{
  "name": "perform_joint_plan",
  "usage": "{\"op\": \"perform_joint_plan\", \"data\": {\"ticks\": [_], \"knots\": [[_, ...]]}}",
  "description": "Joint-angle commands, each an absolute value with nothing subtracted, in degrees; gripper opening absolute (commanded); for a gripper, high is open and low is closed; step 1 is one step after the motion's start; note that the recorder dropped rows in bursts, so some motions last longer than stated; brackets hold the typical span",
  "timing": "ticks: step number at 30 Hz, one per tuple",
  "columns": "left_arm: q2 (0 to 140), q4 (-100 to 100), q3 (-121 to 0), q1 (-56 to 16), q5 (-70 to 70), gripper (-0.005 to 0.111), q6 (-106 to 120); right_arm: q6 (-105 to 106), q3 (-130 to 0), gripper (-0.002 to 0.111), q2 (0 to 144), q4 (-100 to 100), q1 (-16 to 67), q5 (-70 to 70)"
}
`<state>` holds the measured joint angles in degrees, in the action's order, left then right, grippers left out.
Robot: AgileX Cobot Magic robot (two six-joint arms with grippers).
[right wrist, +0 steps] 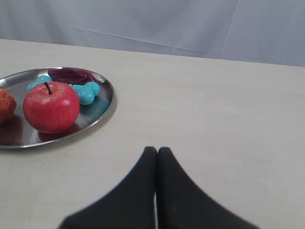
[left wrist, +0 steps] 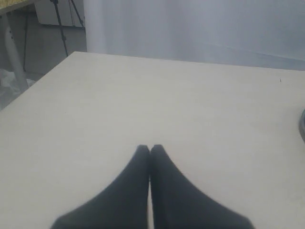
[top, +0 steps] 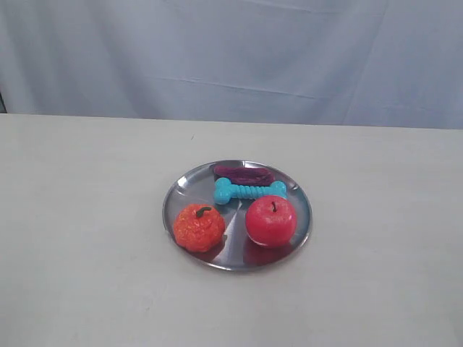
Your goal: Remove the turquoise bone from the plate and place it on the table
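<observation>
Our left gripper (left wrist: 150,149), right gripper (right wrist: 157,150): fingers together, empty, over table (top: 87,217). On plate (top: 190,185) we see apple (top: 270,220) nearest, bone (top: 249,191) behind, purple piece (top: 244,173) farthest. Right wrist view: apple hides bone's shaft. Left wrist view: plate mostly cut off.

left hand (left wrist: 150,148): matte black, tapered | right hand (right wrist: 157,150): matte black, tapered

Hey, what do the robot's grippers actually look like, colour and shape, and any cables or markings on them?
The left gripper and the right gripper look alike. Each has two matte black jaws, broad at the base and tapering to narrow rounded tips. No cables, markings or labels show on them. The arms themselves are outside all three views.
</observation>
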<state>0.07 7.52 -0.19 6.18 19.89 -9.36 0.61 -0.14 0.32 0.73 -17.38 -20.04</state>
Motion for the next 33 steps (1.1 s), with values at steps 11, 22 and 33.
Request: {"op": "perform_joint_plan", "data": {"ticks": [11, 22, 33], "knots": [[0.0, 7.5, 0.0, 5.8, 19.7, 0.000, -9.3, 1.4, 0.0, 0.000, 0.0, -0.4, -17.5, -5.6], [0.0, 7.5, 0.0, 5.8, 19.7, 0.000, -9.3, 3.9, 0.0, 0.000, 0.0, 0.0, -17.5, 15.7], [0.0, 7.5, 0.0, 5.8, 19.7, 0.000, -9.4, 0.5, 0.0, 0.000, 0.0, 0.0, -17.5, 46.5]]}}
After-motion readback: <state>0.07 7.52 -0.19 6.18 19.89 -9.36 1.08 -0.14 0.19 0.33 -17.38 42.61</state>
